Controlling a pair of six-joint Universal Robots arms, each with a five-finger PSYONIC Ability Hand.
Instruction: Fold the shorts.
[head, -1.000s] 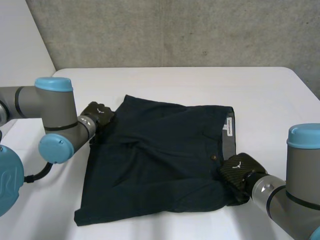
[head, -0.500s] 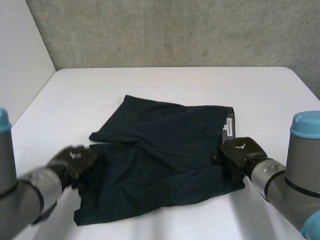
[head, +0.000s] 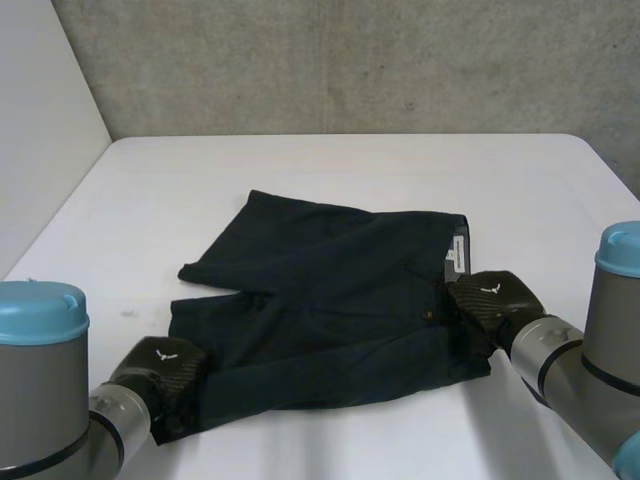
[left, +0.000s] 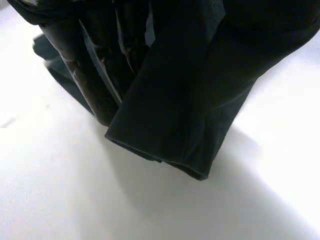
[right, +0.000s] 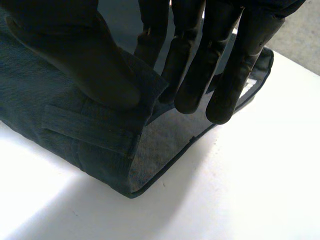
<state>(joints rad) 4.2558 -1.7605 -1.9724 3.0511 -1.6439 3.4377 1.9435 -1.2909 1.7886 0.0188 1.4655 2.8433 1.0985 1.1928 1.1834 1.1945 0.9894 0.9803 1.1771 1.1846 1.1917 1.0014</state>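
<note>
While the dark twill shorts (head: 330, 300) lie rumpled on the white table (head: 330, 170), their belt-looped waistband (right: 90, 125) is pinched by fingers (right: 187, 75) of the right hand (head: 495, 297), a hemmed leg corner by the left hand (head: 160, 366).

In your head view, the left hand's own back hides where it meets the cloth, and the right hand (head: 497, 297) has its fingertips tucked behind the waistband (head: 450, 287). The label (head: 455, 255) there is too small to read.
</note>
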